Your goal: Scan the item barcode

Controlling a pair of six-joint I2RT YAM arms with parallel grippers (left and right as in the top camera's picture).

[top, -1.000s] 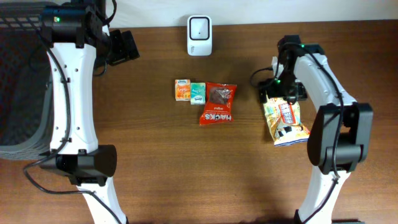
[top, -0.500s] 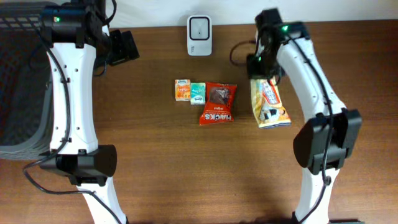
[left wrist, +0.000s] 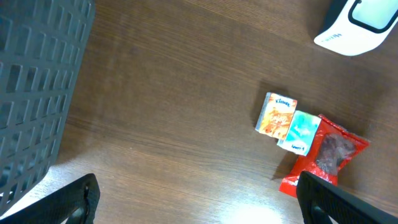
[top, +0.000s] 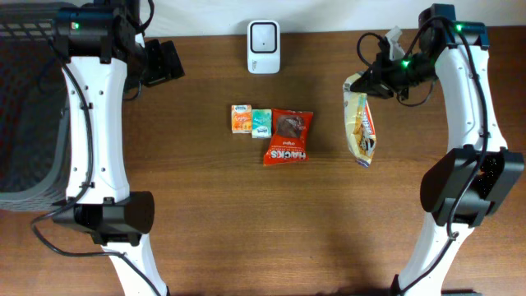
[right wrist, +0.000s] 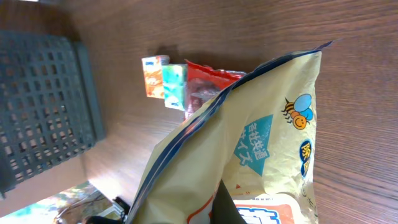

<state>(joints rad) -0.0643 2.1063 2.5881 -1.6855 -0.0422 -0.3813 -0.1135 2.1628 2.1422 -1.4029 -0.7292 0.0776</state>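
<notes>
Snack bag (top: 361,123): yellow, hanging edge-on from my right claw. It is well to the right of the scanner (top: 263,46) and a little nearer my side of the desk (top: 205,222). I cannot tell whether its lower end touches the wood.
Right claw (top: 371,80): pinched tight on the bag's top edge, right of the scanner.
Left claw (top: 173,59): spread wide and holding nothing, left of the scanner.
Scanner: white, at the far edge of the desk.
Packets: the orange packet (top: 241,118) and teal packet (top: 261,122) touch side by side, just in front of the scanner. The red snack pack (top: 288,136) lies against the teal one's right side.
Basket (top: 25,107): dark grey mesh, far left of the scanner.
</notes>
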